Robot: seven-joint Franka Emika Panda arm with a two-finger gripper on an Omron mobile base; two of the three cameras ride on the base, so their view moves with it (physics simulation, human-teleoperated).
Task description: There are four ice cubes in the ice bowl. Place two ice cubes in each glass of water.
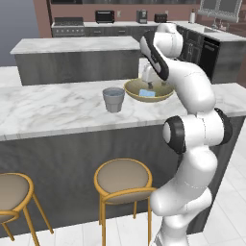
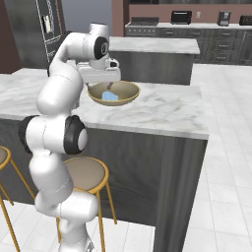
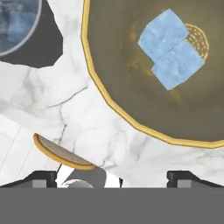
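The counter (image 1: 57, 103) beside the ice bowl (image 3: 131, 100) is white marble with grey veins, smooth and faintly glossy; the ice bowl looks matt olive glaze with a yellow rim; the ice cubes (image 3: 171, 49) inside it are pale blue, frosted, translucent; the glass (image 1: 114, 99) nearby is translucent grey-blue.

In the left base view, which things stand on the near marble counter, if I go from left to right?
Glass of water → ice bowl with pale blue ice cubes inside → the open gripper, above the bowl.
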